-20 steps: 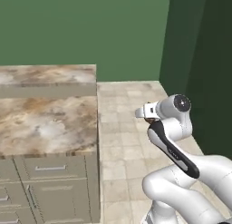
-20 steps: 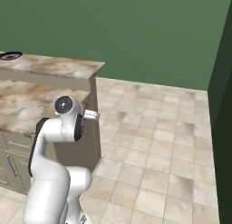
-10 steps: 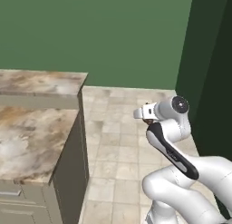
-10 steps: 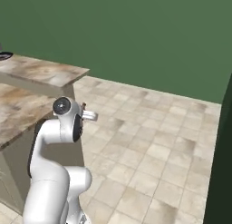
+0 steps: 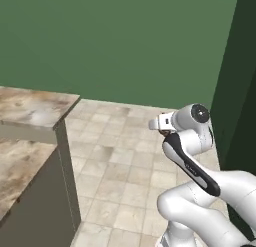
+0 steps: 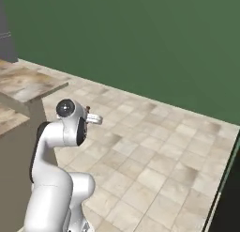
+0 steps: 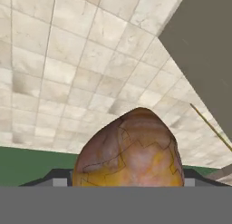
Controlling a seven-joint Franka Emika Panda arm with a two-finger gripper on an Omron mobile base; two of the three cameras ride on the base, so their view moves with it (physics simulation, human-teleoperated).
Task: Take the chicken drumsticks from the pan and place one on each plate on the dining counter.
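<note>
A golden-brown chicken drumstick (image 7: 131, 148) looms large in the hand view, and my gripper (image 7: 128, 181) is shut on it, with a grey fingertip showing at each side. In the left base view the gripper (image 5: 163, 132) hangs folded close to the arm, over the tiled floor. It is well to the right of the dining counter (image 5: 35, 107), whose raised marble end also shows at the left of the right base view (image 6: 29, 81). The pan and the plates are out of view.
A lower marble worktop (image 5: 17, 173) sits in front of the raised slab. Beige floor tiles (image 6: 154, 151) stretch to a green wall (image 5: 125, 41). A dark tall panel (image 5: 240, 91) stands at the right, close to the arm.
The whole scene has shifted as the base turns: the counter slides further left in both views and more floor and wall appear. The arm keeps its pose and its grip on the drumstick.
</note>
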